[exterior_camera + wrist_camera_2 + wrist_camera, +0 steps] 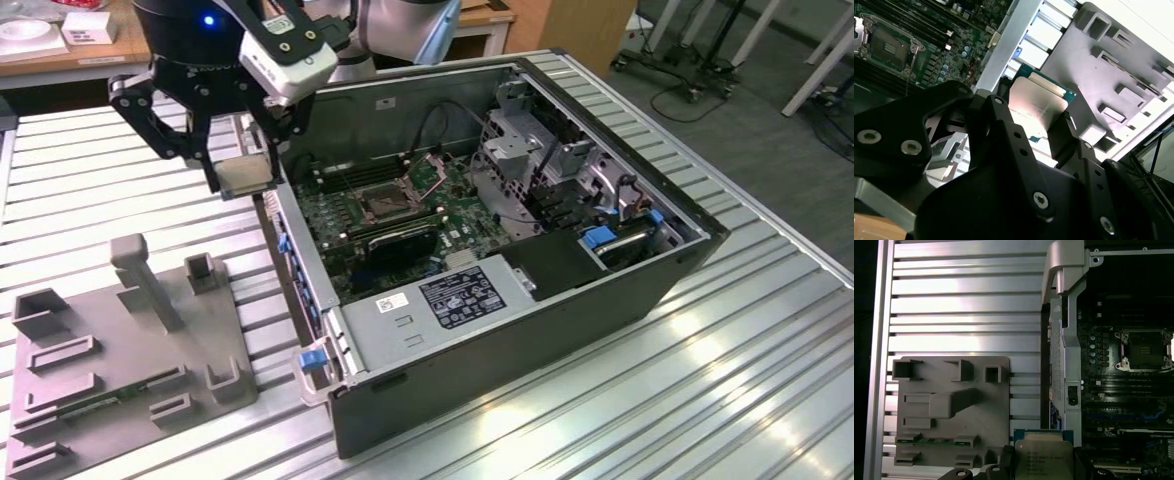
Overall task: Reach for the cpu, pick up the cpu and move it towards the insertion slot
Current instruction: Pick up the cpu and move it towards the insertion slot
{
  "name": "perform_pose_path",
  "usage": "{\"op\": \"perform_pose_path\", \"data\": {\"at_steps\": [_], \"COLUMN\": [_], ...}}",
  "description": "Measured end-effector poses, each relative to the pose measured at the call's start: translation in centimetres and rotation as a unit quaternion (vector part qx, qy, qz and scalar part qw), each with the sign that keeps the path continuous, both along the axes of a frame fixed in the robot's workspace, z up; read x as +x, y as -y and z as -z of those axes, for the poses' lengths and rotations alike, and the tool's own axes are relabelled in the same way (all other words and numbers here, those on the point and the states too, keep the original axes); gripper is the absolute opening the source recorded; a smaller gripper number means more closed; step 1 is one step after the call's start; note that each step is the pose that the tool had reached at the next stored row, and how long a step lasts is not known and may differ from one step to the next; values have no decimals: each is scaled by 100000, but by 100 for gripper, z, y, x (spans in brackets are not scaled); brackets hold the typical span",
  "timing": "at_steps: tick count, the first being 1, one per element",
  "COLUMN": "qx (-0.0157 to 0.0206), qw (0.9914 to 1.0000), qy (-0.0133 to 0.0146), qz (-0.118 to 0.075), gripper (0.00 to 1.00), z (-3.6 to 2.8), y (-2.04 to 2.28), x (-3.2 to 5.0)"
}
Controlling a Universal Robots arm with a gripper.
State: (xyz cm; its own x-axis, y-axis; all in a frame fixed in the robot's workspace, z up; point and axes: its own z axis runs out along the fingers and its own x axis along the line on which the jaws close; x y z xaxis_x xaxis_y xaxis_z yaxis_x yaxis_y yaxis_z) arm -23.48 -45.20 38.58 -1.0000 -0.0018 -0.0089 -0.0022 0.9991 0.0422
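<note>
The cpu (247,177) is held clamped between the fingers of the downward-pointing gripper (238,180), raised just beside the open computer case (534,300), short of the insertion slot (383,204).

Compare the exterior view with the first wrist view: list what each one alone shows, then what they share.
Exterior view alone: the whole open computer case with its power supply and drive cage, the arm above, and desks behind.

First wrist view alone: the cpu's printed metal top face seen flat-on.

Both: the gripper shut on the cpu, held off the grey tray beside the case wall; the insertion slot on the green board; the slatted metal table.
</note>
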Motion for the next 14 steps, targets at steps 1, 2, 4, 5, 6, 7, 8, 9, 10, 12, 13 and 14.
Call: {"op": "perform_pose_path", "data": {"at_steps": [1,2,4,5,6,7,8,9,10,12,13,14], "qx": [6,1,3,3,4,0,1,2,1,2,1,1], "qw": [100000,100000,100000,100000,100000,100000,100000,100000,100000,100000,100000,100000], "qy": [5,1,2,4,2,2,1,1,1,2,1,1], "qz": [0,-1,-1,-1,-2,-1,1,1,0,-1,-3,0], "gripper": [55,55,55,55,55,55,55,55,55,55,55,55], "z": [1,0,1,1,2,2,2,3,3,4,4,4], "y": [0,0,0,0,0,0,0,0,0,0,0,0], "x": [11,22,46,58,71,83,95,108,119,139,149,157]}}
